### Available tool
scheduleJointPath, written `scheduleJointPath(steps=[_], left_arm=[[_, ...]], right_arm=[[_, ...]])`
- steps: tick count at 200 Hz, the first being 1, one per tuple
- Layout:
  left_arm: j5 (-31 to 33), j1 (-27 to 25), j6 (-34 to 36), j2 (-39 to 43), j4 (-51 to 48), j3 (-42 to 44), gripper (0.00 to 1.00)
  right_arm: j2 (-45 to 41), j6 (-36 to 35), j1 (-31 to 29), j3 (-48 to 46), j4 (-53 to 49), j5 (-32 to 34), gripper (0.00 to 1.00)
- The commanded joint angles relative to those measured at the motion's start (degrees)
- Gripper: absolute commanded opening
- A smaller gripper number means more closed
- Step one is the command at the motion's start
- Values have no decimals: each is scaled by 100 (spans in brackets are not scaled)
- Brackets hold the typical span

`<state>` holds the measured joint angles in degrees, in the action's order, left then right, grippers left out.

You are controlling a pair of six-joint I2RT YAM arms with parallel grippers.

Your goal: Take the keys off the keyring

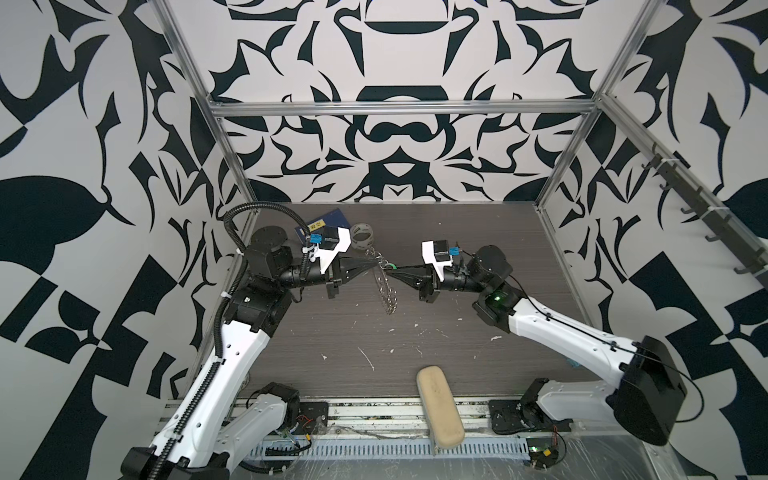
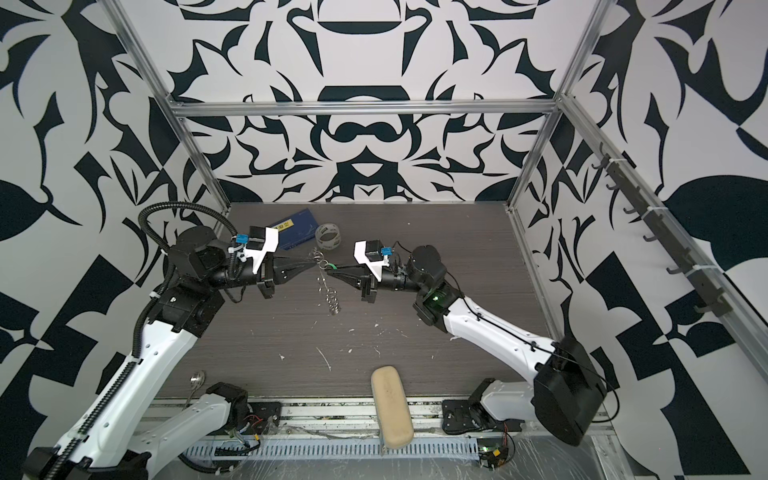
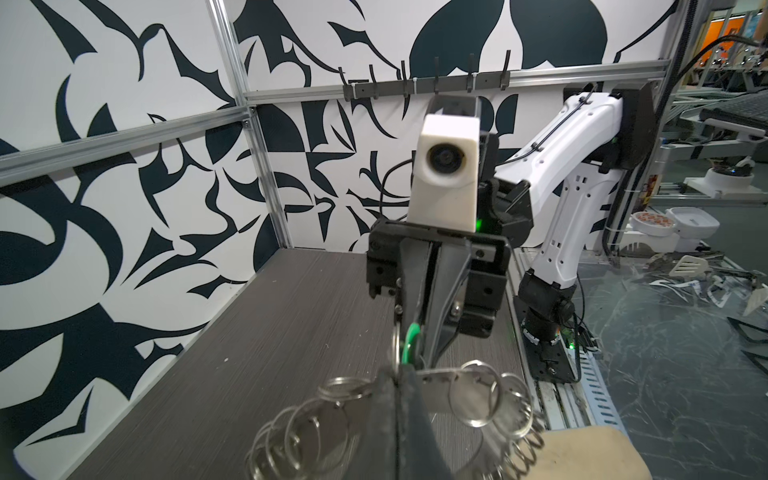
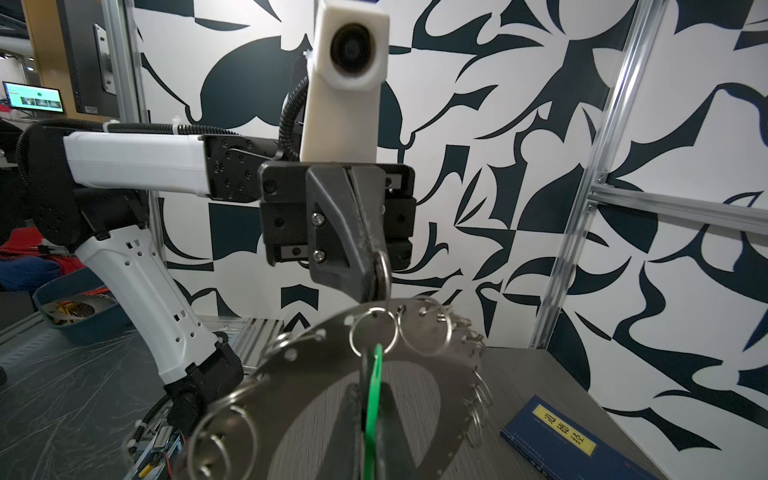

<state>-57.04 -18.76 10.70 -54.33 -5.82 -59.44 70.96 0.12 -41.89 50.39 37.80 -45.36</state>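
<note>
Left gripper clamps keyring; right gripper pinches green key. I'd work it slowly round its loop, ring held steady.

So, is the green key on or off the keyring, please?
On: the key threads a wire loop on the rim of the keyring.

Blue book lies just beside clear tape roll; beige case well apart.
</note>
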Motion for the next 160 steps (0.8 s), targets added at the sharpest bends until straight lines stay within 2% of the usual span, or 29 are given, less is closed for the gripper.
scheduleJointPath(steps=[1,41,75,110,136,160], left_arm=[[316,22,402,173,-101,72,0],[729,24,322,341,270,364,0],[1049,19,288,212,-96,165,0],[1359,-12,284,229,-265,152,0],[1600,-61,285,238,-468,132,0],[1772,-96,192,247,-541,126,0]], right_arm=[[-383,-726,-47,169,-963,335,0],[-581,-1680,-238,437,-2001,755,0],[-662,-2966,-753,710,-2894,1913,0],[-558,-3913,-1192,1041,-3444,2855,0],[-470,-4454,-1407,1263,-3670,3303,0],[-410,-4851,-1479,1388,-3830,3423,0]])
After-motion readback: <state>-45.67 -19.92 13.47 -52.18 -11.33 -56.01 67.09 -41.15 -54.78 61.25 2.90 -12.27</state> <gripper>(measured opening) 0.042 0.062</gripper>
